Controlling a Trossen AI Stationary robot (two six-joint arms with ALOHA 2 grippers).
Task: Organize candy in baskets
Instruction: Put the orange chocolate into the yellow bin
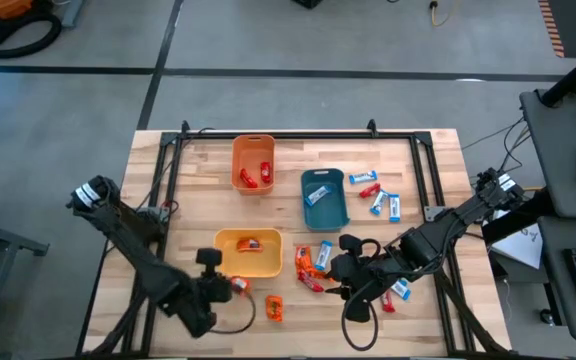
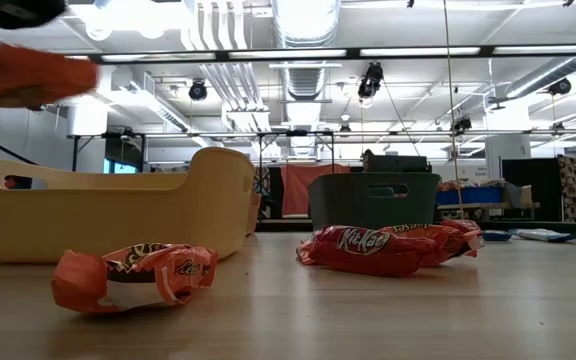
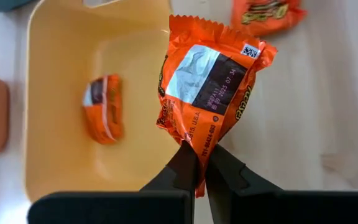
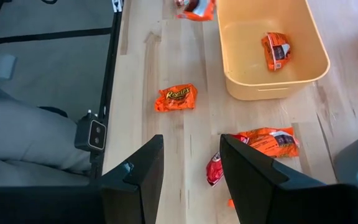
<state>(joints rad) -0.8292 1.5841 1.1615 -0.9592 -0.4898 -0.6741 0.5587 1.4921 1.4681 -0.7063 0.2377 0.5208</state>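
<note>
My left gripper [image 1: 233,286] is at the yellow basket's [image 1: 220,262] near edge, shut on an orange candy [image 3: 210,87]. It shows blurred and high at the low view's upper left [image 2: 33,75]. One orange candy [image 3: 104,109] lies inside the yellow basket. My right gripper [image 4: 191,155] is open above a red candy [image 4: 215,169], beside a pile of red and orange candies [image 1: 308,265]. Another orange candy [image 1: 274,308] lies flat on the table. The orange basket [image 1: 253,150] holds red candies, and the teal basket [image 1: 324,212] holds a light blue one. My left gripper pinches the orange candy by the crimped end of its wrapper [image 3: 194,152], between the two fingertips [image 3: 182,165]. The rest of the candy sticks out beyond the fingers. It is lifted clear of the table, over the yellow basket's near wall [image 3: 166,149].
Several light blue candies [image 1: 380,196] lie right of the teal basket, and one more [image 1: 400,290] lies by my right arm. A black frame [image 1: 298,135] runs along the table's far and side edges. Bare wood shows near the front edge.
</note>
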